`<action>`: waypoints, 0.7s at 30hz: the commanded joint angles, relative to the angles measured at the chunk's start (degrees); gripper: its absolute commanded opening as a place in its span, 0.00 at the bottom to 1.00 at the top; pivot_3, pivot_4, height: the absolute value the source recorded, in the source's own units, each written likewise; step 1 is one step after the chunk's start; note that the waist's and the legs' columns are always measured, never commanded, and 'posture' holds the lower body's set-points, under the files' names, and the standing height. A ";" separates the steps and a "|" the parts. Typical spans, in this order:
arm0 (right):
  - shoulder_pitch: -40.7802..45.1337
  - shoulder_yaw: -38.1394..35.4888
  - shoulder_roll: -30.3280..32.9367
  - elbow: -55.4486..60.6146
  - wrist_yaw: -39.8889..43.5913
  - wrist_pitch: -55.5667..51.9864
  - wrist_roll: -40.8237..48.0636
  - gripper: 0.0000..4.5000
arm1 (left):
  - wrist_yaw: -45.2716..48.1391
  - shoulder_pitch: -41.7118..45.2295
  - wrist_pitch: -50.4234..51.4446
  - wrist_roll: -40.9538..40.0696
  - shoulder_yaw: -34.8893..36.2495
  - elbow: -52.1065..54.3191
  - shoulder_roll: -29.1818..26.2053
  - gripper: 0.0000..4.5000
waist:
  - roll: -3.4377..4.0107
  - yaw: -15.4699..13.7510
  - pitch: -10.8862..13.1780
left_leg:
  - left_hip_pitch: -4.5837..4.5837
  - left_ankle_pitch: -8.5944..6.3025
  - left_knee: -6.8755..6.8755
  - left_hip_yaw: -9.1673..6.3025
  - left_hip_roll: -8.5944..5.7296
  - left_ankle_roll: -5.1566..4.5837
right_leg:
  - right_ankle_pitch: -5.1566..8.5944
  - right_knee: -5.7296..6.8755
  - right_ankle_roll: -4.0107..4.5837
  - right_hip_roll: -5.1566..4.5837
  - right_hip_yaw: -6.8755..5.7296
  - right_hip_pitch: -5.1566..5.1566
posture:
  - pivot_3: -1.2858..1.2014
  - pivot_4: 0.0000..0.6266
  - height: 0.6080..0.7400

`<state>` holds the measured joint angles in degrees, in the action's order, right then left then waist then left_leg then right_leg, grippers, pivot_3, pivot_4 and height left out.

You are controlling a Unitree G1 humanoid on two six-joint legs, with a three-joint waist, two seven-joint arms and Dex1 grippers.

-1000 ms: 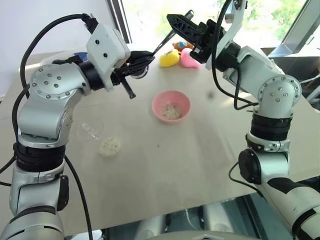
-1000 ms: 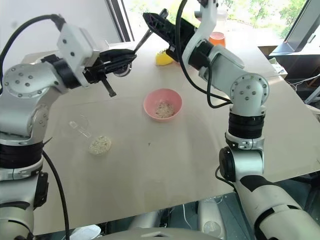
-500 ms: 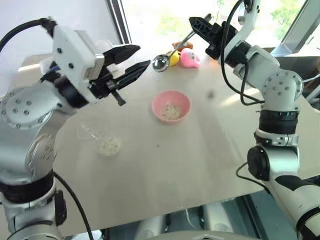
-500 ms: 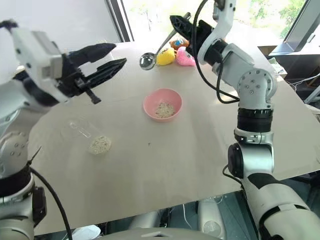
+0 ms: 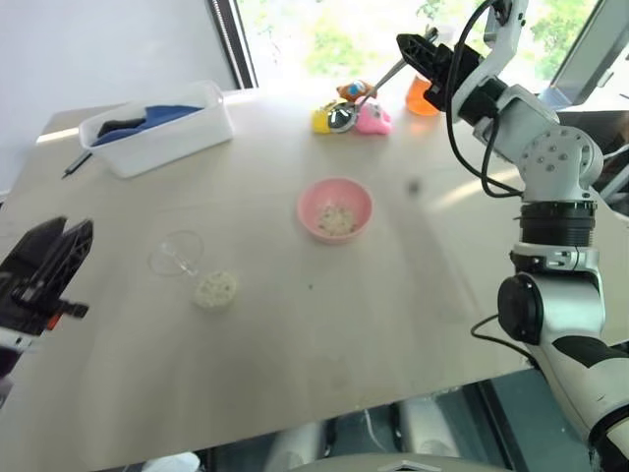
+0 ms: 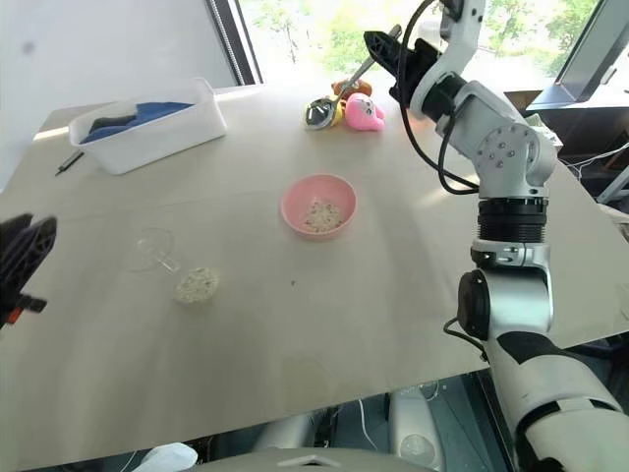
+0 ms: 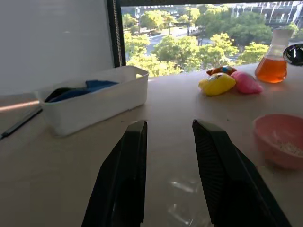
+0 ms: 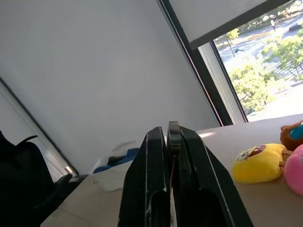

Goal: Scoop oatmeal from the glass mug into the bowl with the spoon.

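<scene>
**A:** Where is the oatmeal?

**B:** In two places. A small pale heap of oatmeal point(image 5: 215, 288) lies inside the glass mug, toward my left. A thinner scatter sits inside the pink bowl point(image 5: 335, 208), which stands upright near the middle of the table.

**A:** And the glass mug?

**B:** The glass mug point(image 5: 176, 254) holds the small heap, toward my left. It is clear and hard to read; I cannot tell whether it is upright or tipped.

**A:** Who has the spoon?

**B:** My right gripper point(image 5: 418, 51) does. Its two black fingers are pressed together on the handle of the spoon point(image 5: 343, 115), raised above the far edge of the table. The handle slopes down and to my left, and the shiny head hangs in front of the soft toys, well apart from the bowl.

**A:** What about your other hand?

**B:** My left gripper point(image 5: 51, 258) is low at my left side, over the near-left part of the table. Its fingers point(image 7: 127, 175) stand apart with nothing between them.

**A:** What else is there?

**B:** A white tub point(image 5: 157, 126) holding something blue stands at the far left, with a dark pen point(image 5: 77, 164) beside it. Yellow point(image 5: 321, 120) and pink point(image 5: 374, 119) toys and a flask of orange liquid point(image 7: 272, 61) sit along the far edge by the window.
</scene>
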<state>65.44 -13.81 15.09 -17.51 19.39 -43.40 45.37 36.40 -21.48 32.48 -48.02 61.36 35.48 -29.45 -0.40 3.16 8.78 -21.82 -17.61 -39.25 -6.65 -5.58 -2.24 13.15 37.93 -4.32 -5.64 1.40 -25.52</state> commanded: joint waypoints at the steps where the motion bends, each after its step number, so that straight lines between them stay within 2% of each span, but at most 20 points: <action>1: 1.26 -1.01 0.51 2.86 0.12 0.60 -0.26 0.00 | 5.38 -1.79 -9.25 5.88 -2.58 -5.23 0.26 0.60 | 0.01 -0.79 0.00 | 0.00 0.00 0.00 0.00 0.00 0.00 | 0.00 0.00 0.00 0.00 0.00 0.00 | 0.52 0.24 1.00; 5: 0.67 -1.68 0.89 4.25 -0.66 0.00 -0.36 0.00 | 9.12 -2.03 -18.46 13.10 -7.80 -14.19 -0.40 0.60 | 0.01 -1.13 0.00 | -0.05 0.00 0.01 -0.02 -0.02 0.00 | 0.00 -0.06 0.01 -0.04 -0.03 -0.01 | 0.52 0.24 1.00; 11: 0.10 -2.05 1.09 5.88 -1.63 -0.54 -0.49 0.00 | 14.14 7.75 -29.51 17.60 -17.22 -26.71 -2.86 0.60 | -0.01 -1.00 -0.02 | -0.06 0.00 0.01 -0.05 -0.02 0.00 | -0.01 -0.04 0.01 -0.18 -0.07 -0.03 | 0.52 0.24 1.00; 21: -1.15 -3.37 1.82 9.92 -3.85 -2.43 0.19 0.00 | 16.52 14.54 -34.91 20.06 -23.86 -38.62 -6.55 0.60 | 0.00 -0.13 -0.01 | -0.09 -0.01 0.07 -0.01 -0.01 -0.01 | -0.01 -0.04 0.00 -0.19 -0.02 -0.14 | 0.52 0.24 1.00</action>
<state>63.87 -15.77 16.22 -10.96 15.83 -45.92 44.49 52.32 -7.28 -0.53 -28.26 37.38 -2.53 -34.53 -0.40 3.03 8.76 -21.92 -17.62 -39.19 -6.66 -5.59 -2.25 13.14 37.88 -4.31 -5.81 1.39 -25.66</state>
